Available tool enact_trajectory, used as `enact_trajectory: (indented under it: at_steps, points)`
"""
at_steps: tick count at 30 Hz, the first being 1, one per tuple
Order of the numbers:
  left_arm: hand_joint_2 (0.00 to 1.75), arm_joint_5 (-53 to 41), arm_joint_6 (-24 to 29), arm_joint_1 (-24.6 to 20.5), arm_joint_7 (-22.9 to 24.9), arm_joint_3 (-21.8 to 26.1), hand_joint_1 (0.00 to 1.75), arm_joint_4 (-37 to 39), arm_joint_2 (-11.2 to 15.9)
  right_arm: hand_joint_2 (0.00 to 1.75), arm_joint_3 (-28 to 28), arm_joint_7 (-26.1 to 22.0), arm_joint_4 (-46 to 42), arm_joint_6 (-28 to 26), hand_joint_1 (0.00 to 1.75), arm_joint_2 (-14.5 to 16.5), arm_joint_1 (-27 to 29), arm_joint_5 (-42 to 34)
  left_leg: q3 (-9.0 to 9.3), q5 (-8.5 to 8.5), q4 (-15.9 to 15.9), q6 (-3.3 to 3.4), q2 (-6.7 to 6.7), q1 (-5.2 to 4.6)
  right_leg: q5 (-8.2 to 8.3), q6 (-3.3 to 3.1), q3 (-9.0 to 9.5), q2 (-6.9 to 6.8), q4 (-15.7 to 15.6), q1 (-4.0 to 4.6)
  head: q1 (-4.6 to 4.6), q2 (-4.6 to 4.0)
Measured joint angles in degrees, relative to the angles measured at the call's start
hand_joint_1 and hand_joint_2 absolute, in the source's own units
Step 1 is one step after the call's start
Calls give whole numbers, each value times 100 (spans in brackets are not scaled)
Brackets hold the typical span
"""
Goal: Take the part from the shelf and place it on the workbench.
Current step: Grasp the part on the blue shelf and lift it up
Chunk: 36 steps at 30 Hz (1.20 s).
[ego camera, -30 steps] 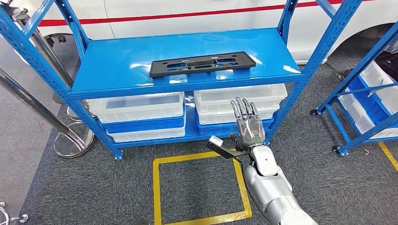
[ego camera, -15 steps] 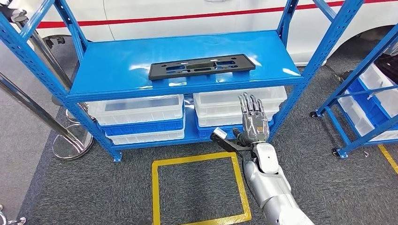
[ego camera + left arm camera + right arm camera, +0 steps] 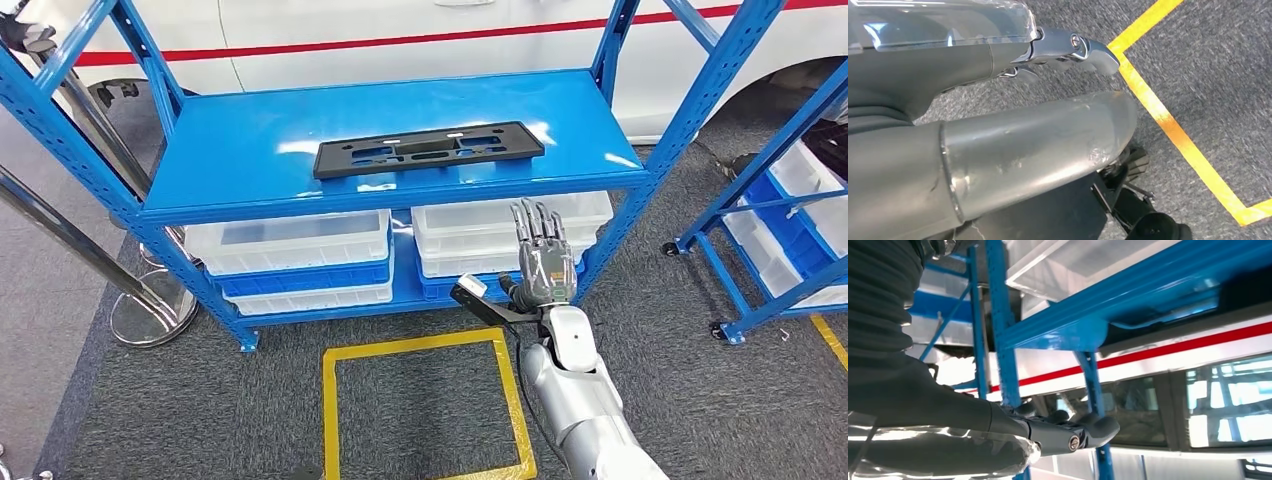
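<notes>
1. The flat black rectangular plastic part with cut-out slots (image 3: 429,149) lies untouched on the top board of the blue steel shelf (image 3: 250,150), upper centre of the head view — nothing of the task is done; grasp, lift and carry to a workbench all remain.
2. The right hand (image 3: 542,262) sits lower right of centre, below the shelf board, fingers straight and spread, holding nothing.
3. The left hand (image 3: 1068,50) hangs over grey carpet; whether its fingers are apart cannot be told.
4. Against the earlier frame, the right hand has risen slightly — the whole view has also shifted a little.
</notes>
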Motion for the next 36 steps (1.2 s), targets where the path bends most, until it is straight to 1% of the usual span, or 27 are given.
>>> enact_trajectory:
  at_steps: [2,3,4,6,7,8,9,10,11,12,13,14,16,18,19,20,21,23,24,25,27,28,29,31,33,34,36]
  points:
    - [0,-21,-7,-8,-28,-5,0,-11,-1,175,-2,-7,-20,0,0,1,-9,1,-29,-97,132,-79,13,20,-73,-89,81,11,-37,-6,-2,0]
    - [0,-28,-10,-11,-43,-10,0,-16,-1,175,-3,-12,-30,0,0,3,-14,0,-139,-187,364,-109,18,27,-107,-125,144,13,-53,-15,-2,0]
    - [0,-30,-14,-10,-56,-16,0,-18,-2,175,-3,-20,-36,0,0,4,-14,-1,-334,-299,719,-129,20,33,-151,-151,209,11,-58,-15,-3,0]
    - [0,-33,-17,5,-70,-27,0,-18,-2,175,-4,-39,-37,0,0,4,-2,-2,-876,-495,1539,-151,20,34,-264,-174,350,8,-58,2,-4,0]
    - [0,-36,-17,18,-72,-30,0,-18,-2,175,-4,-50,-37,0,0,4,10,-2,-1093,-452,1773,-146,20,33,-332,-177,436,10,-58,11,-5,0]
    - [0,-39,-16,29,-73,-32,0,-18,-1,175,-4,-58,-37,0,0,4,20,-2,-1207,-270,1773,-127,19,28,-407,-176,538,16,-59,22,-5,0]
    - [0,-44,-14,37,-73,-33,0,-18,0,175,-4,-63,-37,0,0,4,25,-2,-1203,30,1525,-93,17,15,-487,-173,654,22,-64,33,-5,0]
    - [0,-51,-11,41,-73,-33,0,-18,1,175,-4,-69,-37,0,0,4,28,-2,-1113,388,1098,-36,15,-6,-571,-169,768,25,-76,40,-4,0]
    - [0,-57,-8,44,-72,-33,0,-18,5,175,-7,-74,-34,0,0,4,29,-4,-998,644,728,36,15,-33,-649,-156,868,24,-102,45,-2,0]
    - [0,-62,-5,45,-72,-34,0,-18,10,175,-13,-79,-32,-1,0,5,34,-8,-880,789,436,111,17,-63,-710,-130,953,29,-142,38,-3,0]
    - [0,-66,-3,43,-71,-34,0,-18,14,175,-21,-83,-30,-3,0,6,40,-14,-779,799,259,180,18,-97,-755,-95,1026,31,-200,26,-2,0]
    - [0,-68,-1,41,-69,-36,0,-18,18,175,-28,-87,-31,-4,0,9,45,-18,-692,697,197,230,21,-120,-752,-54,1089,30,-228,16,-4,0]
    - [0,-74,3,32,-69,-38,0,-19,16,175,-35,-96,-55,-9,0,18,36,-22,-468,542,-3,273,9,-109,-558,18,1042,24,36,21,-4,1]
    - [0,-74,7,26,-70,-40,0,-20,15,175,-46,-101,-80,-12,0,22,5,-22,-186,410,-170,298,4,-50,-275,70,612,18,786,33,-1,2]
    - [0,-72,11,24,-68,-40,0,-20,15,175,-58,-102,-85,-12,0,21,2,-23,-40,339,-235,302,2,-31,-261,93,330,17,1148,22,2,3]
    - [0,-69,16,18,-61,-40,0,-20,15,175,-72,-106,-83,-12,0,21,5,-28,105,259,-278,307,-7,-19,-380,120,65,17,1397,13,4,4]
    - [0,-67,25,17,-50,-40,0,-20,15,175,-87,-113,-80,-11,0,20,20,-38,248,178,-311,295,-22,-7,-601,147,-155,16,1513,-3,4,6]
    - [0,-73,47,38,-21,-39,0,-20,15,175,-111,-145,-75,-10,0,20,48,-55,535,-8,-364,257,-43,23,-1034,203,-455,11,1419,-41,4,7]
    - [0,-75,61,51,-11,-39,0,-20,15,175,-129,-163,-73,-9,0,20,54,-61,677,-112,-377,228,-48,45,-1076,233,-526,4,1201,-61,5,7]
    - [0,-78,73,64,-3,-38,0,-20,14,175,-148,-185,-72,-8,0,20,58,-64,810,-216,-384,194,-49,67,-920,261,-537,-11,881,-83,6,7]
    - [0,-78,96,67,10,-38,0,-20,15,175,-186,-236,-72,-6,0,20,55,-84,1056,-432,-383,117,-52,87,-140,286,-447,-101,204,-119,9,7]
    - [0,-77,107,53,19,-38,0,-22,16,175,-197,-279,-85,-4,0,27,40,-101,1154,-539,-398,79,-48,85,180,263,-389,-141,23,-114,9,7]
    - [0,-74,119,29,27,-38,0,-33,18,175,-204,-346,-127,-4,0,41,6,-126,1250,-597,-388,32,-38,70,377,217,-349,-153,-47,-112,7,7]
    - [0,-51,150,-59,36,-36,0,-65,22,175,-207,-541,-235,-4,0,105,-140,-167,1281,-566,-227,-43,-10,51,415,88,-301,-98,-3,-108,2,7]
    - [0,9,163,-129,23,-17,0,-83,26,175,-207,-737,-300,-4,0,182,-250,-183,1045,-467,272,-84,1,54,419,-27,-248,-53,6,-118,-1,7]
    - [0,43,159,-142,6,-3,0,-83,26,175,-207,-805,-305,-4,0,210,-236,-185,846,-538,594,-93,2,61,390,-70,-216,-43,0,-112,-2,7]
    - [0,83,154,-121,-31,27,0,-83,26,175,-207,-909,-307,-4,0,244,-105,-201,363,-956,1213,-101,2,65,314,-123,-161,-35,-15,-83,-3,7]
